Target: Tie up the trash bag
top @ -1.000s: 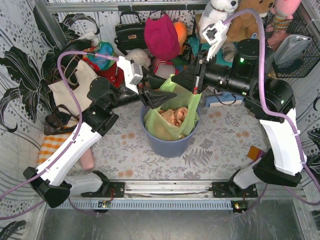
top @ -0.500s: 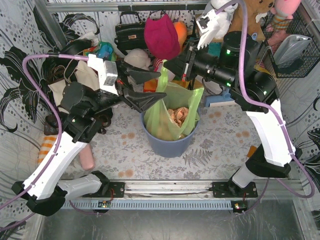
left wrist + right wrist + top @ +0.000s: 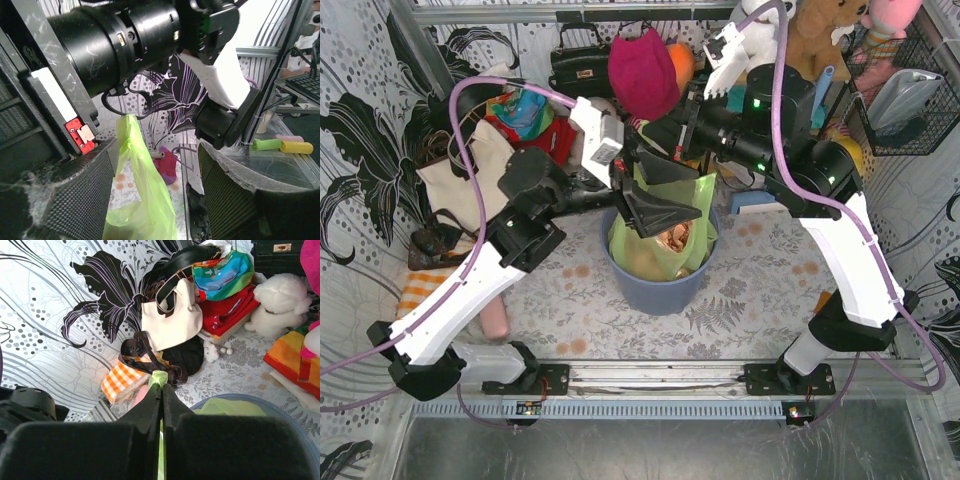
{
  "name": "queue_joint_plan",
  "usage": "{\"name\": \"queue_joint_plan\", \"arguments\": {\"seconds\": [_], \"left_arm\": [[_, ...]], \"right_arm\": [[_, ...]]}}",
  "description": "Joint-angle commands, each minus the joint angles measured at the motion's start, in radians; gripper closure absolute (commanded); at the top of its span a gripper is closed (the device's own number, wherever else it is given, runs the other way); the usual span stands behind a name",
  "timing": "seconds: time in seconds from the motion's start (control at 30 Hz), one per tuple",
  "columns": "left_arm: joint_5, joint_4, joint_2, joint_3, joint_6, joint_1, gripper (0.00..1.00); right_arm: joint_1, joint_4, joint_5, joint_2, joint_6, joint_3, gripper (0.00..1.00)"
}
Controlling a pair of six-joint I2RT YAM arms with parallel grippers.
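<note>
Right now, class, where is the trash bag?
Top view: the trash bag sits in the blue bin, centre table, one corner pinched in the right jaws.

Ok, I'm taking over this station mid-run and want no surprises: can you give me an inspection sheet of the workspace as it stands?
Surface: floral-print table, a few brownish stains.
Job's things: trash bag sits in the blue-grey bin, untied, brown paper inside.
Clutter: cream tote bag, black handbag, white plush toy and folded cloth at the back.
Grippers: right gripper jaws shut on a strip of the bag; left gripper jaws open either side of it.
Cables: a purple cable loops above each arm.
Surroundings: patterned curtain, wire basket at right.
</note>
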Motion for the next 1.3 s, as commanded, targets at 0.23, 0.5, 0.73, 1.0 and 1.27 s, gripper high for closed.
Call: {"name": "queue_joint_plan", "arguments": {"seconds": [0.23, 0.5, 0.73, 1.0, 1.27], "left_arm": [[-0.145, 0.012, 0.046, 0.046, 0.063, -0.042, 0.36], [-0.168, 0.065, 0.043, 0.019, 0.029, -0.047, 0.64], [-0.192, 0.098, 0.001, -0.034, 0.034, -0.047, 0.94], [-0.239, 0.146, -0.068, -0.116, 0.066, -0.046, 1.0], [-0.309, 0.153, -0.098, -0.143, 0.089, -0.046, 1.0]], "right_arm": [[0.002, 0.055, 0.001, -0.028, 0.025, -0.013, 1.0], [0.002, 0.057, 0.001, -0.03, 0.027, -0.019, 1.0], [0.002, 0.064, 0.059, -0.083, 0.02, -0.074, 1.0], [0.002, 0.164, 0.182, -0.253, 0.069, -0.329, 1.0], [0.002, 0.402, 0.138, -0.456, 0.164, -0.663, 1.0]]}}
